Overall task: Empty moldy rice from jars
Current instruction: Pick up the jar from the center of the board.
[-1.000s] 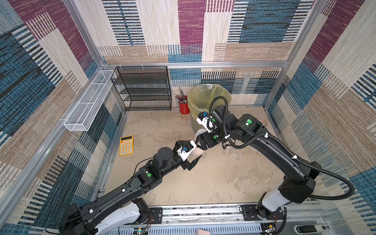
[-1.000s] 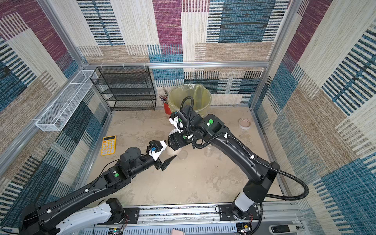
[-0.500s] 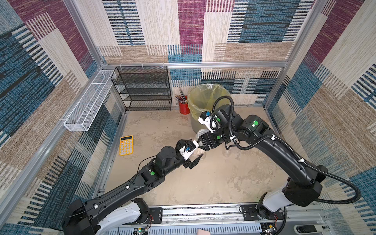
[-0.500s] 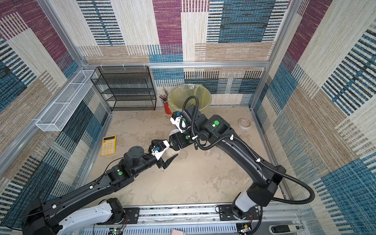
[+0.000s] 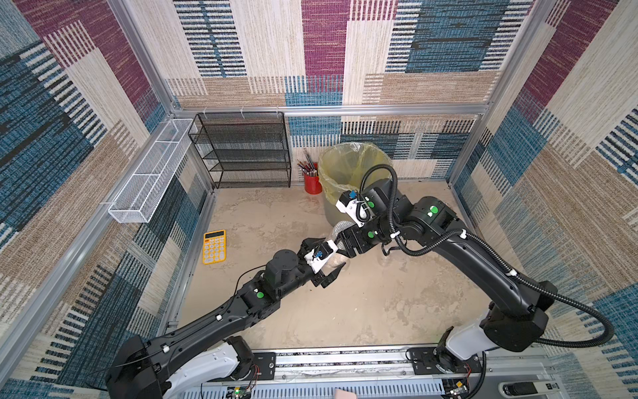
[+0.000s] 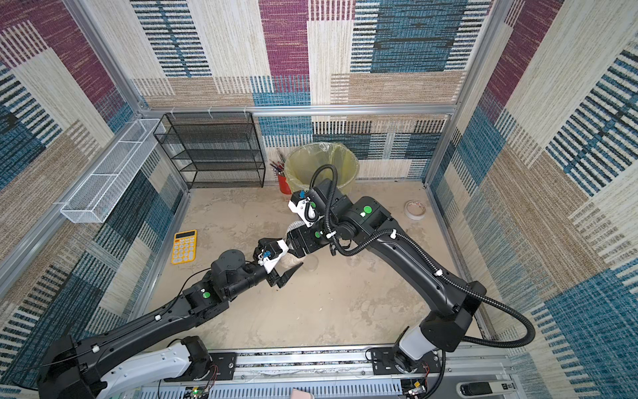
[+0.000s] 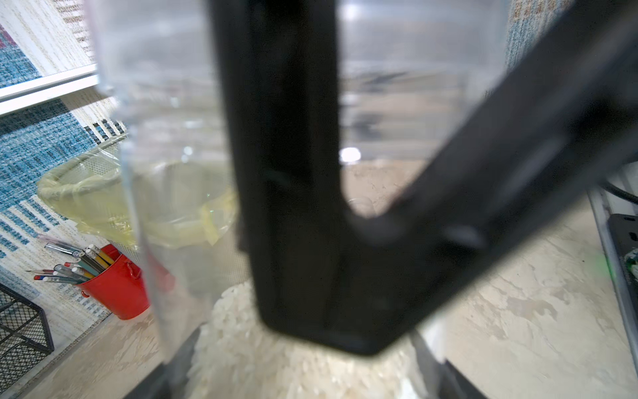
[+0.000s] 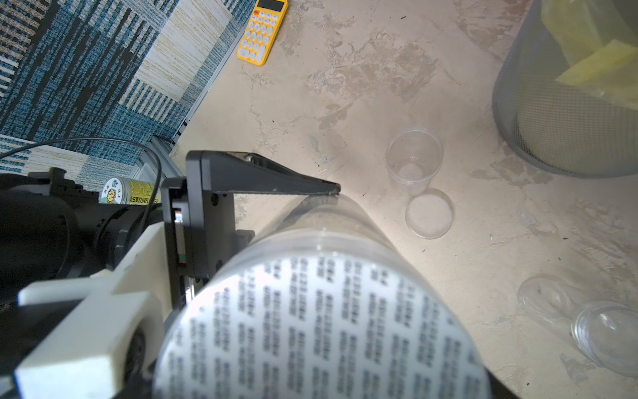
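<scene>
**Readable text: one label and one lid, partly**

Right wrist view:
- Small can (image 8: 133,190) lying at the table edge. Its yellow label has black capitals "SUNFL…ER", the middle crossed by a cable (image 8: 159,172), with the Chinese characters "日葵" just before them. The round cap has a cartoon face and more characters, too small to read.
- White lid (image 8: 321,328) of the jar (image 8: 345,221): rows of small grey print all over, blurred but partly legible, repeating "SEALED for YOUR PROTECTION".
- Yellow calculator (image 8: 263,31): key legends can't be made out in any view.
</scene>
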Robot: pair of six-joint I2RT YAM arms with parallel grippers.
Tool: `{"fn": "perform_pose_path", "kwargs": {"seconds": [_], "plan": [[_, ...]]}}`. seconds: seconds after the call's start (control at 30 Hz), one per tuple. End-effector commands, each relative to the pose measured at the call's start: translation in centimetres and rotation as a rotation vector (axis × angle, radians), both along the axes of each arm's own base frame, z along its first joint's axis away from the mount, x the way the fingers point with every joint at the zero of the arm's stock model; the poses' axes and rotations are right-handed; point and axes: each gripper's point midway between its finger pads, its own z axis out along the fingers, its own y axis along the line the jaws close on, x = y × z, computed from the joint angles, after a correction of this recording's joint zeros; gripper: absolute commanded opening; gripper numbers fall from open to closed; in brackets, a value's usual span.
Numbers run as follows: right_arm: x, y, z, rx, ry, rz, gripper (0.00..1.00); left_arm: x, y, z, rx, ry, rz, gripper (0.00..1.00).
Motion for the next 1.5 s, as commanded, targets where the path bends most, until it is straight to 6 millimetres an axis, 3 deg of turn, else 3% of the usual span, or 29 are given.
{"fn": "perform_pose_path", "kwargs": {"seconds": [0.0,0.17,0.5,0.67,0.73,0.9,1.07,1.47], "plan": [[-0.3,0.9,1.3,0.070,-0.009,0.028,0.54,0.3,0.0,1.4,-0.035,-0.045,0.008,0.89],[-0.5,1.0,0.9,0.070,0.007,0.033,0.54,0.2,-0.2,1.6,-0.052,-0.045,-0.001,0.89],[-0.4,1.0,0.5,0.065,0.007,0.027,0.56,0.1,0.3,2.0,-0.067,-0.057,0.012,0.64],[-0.4,1.2,0.6,0.083,0.007,0.028,0.58,0.1,0.7,2.0,-0.073,-0.061,0.028,0.60],[-0.5,1.3,0.8,0.092,0.006,0.031,0.54,0.1,0.7,1.8,-0.071,-0.055,0.028,0.62],[-0.5,1.5,1.0,0.101,0.010,0.039,0.51,-0.2,0.5,1.8,-0.090,-0.042,0.011,0.86],[-0.4,1.7,1.4,0.108,0.010,0.041,0.51,-0.6,0.2,2.0,-0.079,-0.028,-0.016,0.91],[-1.1,2.1,2.4,0.152,0.022,0.073,0.50,-0.2,-0.3,1.6,-0.073,-0.031,-0.018,0.92]]}}
